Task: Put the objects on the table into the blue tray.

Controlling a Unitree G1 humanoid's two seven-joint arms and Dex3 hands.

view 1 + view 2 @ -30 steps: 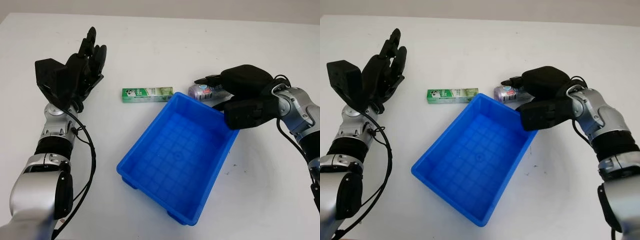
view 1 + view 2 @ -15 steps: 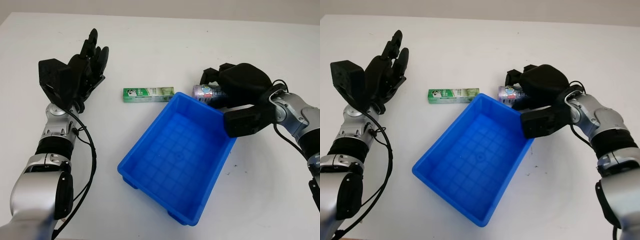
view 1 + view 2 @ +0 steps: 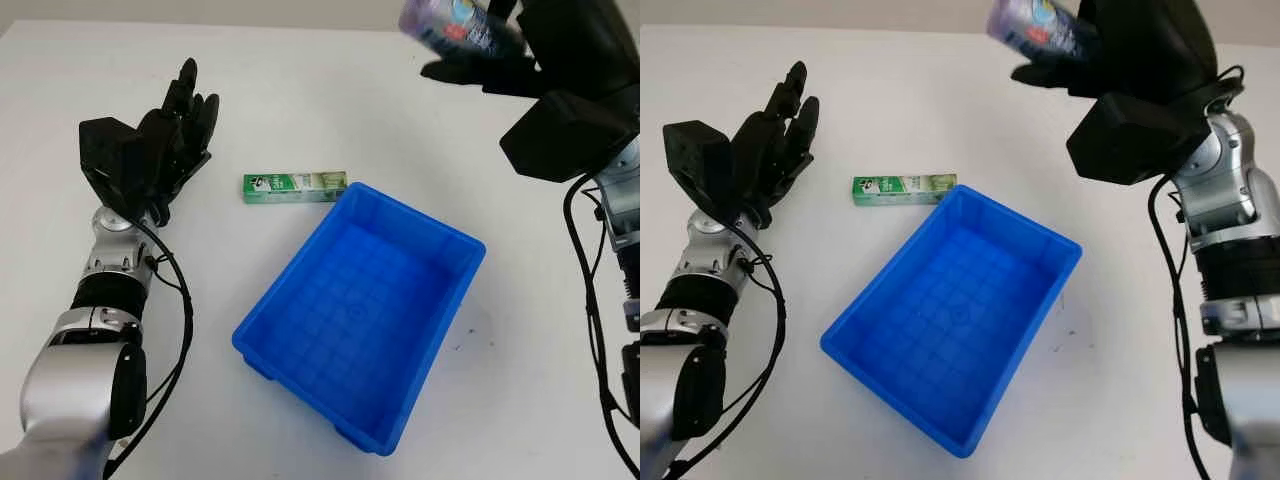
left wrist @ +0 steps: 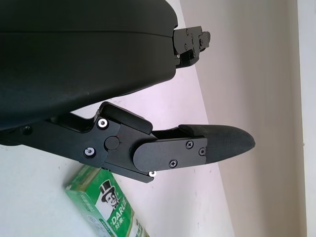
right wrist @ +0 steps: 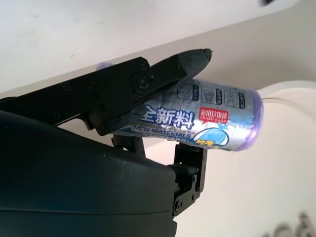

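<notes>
At the left of the white desk, the left hand is raised above the surface with its fingers pointing up and away from the robot — released, holding nothing. Just to its right, apart from it, a green toothpaste box lies flat on the desk, its long side running left to right; the left wrist view shows its printed end close by the black fingers without touching them. The box's right end sits just beside the far left corner of the blue tray, which stands at an angle in the middle of the desk, with nothing inside. To the right and high above the tray's far side, the right hand is lifted well off the desk and is grasping a small purple-and-silver roll — a cylinder with a printed label, held roughly level between one finger over it and the others beneath, as the right wrist view shows
</notes>
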